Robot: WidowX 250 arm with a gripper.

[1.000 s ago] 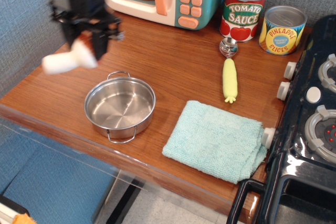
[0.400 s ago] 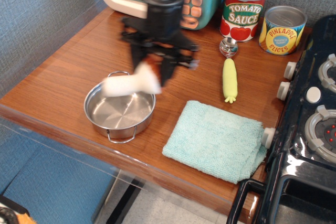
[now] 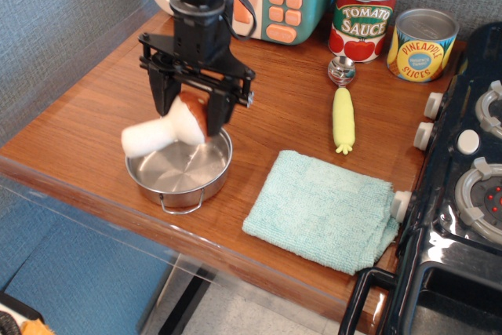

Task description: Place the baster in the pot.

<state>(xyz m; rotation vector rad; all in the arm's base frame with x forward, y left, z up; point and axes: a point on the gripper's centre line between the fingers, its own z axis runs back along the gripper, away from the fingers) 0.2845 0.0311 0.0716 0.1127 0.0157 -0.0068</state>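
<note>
Baster held over pot, not yet released.

I read the baster (image 3: 166,129) tilted above the pot (image 3: 180,168), its cream stem reaching toward 9 o'clock past the pot rim and its brown cap clamped in the gripper (image 3: 193,114) over the pot's 12 o'clock edge. The pot sits near the front edge of the bench (image 3: 102,100). At 3 o'clock from the pot lies a teal cloth (image 3: 320,209); a corn-handled scoop (image 3: 343,107) lies at 2 o'clock, cans (image 3: 392,25) beyond.
</note>
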